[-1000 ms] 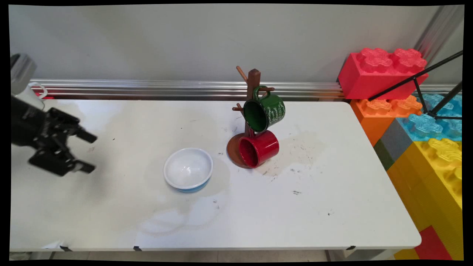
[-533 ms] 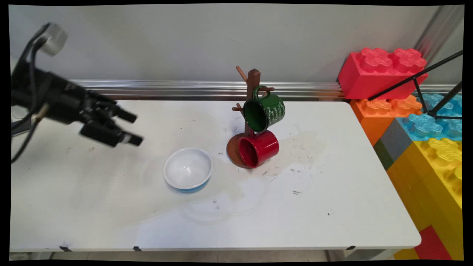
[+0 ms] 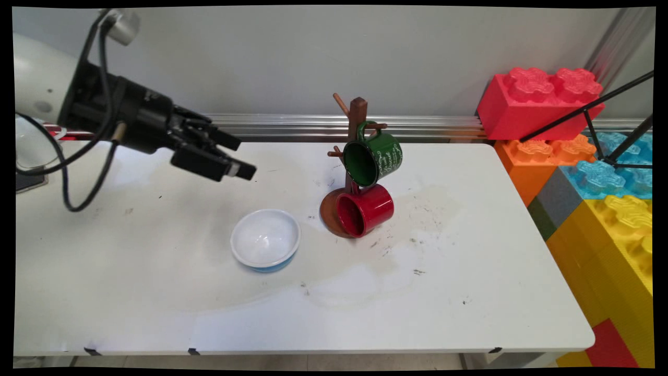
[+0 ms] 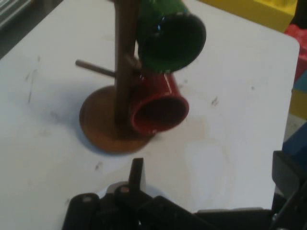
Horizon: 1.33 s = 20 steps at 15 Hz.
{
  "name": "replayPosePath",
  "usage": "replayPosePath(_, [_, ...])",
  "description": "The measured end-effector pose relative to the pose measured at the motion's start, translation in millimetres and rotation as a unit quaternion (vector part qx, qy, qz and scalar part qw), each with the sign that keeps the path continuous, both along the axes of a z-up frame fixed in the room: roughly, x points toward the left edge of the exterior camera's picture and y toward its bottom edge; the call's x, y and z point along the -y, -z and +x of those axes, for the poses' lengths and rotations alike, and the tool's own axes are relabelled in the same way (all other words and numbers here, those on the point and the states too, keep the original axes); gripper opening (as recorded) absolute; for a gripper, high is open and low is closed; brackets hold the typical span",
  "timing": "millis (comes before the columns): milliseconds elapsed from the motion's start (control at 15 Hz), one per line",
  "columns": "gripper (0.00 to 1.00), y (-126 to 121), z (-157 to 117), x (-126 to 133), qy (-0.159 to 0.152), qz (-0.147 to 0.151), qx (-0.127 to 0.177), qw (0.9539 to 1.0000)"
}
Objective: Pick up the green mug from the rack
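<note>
green mug (image 4: 170,40), red mug (image 4: 158,110), wooden rack (image 4: 122,86)

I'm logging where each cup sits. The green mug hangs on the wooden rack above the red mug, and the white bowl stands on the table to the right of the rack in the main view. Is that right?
Not quite. In the main view the white bowl stands to the left of the wooden rack, not the right. The green mug does hang above the red mug.

The green mug (image 4: 170,36) is cut off at the top, its lettering seemingly unreadable.
</note>
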State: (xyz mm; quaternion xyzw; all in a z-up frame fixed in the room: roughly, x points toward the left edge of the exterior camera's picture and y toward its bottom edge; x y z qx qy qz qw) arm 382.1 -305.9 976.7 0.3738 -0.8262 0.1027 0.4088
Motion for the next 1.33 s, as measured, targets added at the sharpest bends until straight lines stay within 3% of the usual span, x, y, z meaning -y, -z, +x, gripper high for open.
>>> replayPosePath(667, [1.00, -5.8, -85.7, 18.0, -0.043, 0.017, -0.014, 0.9988])
replayPosePath(1333, [1.00, 10.1, -166.4, 45.3, -0.089, 0.051, -0.011, 0.9946])
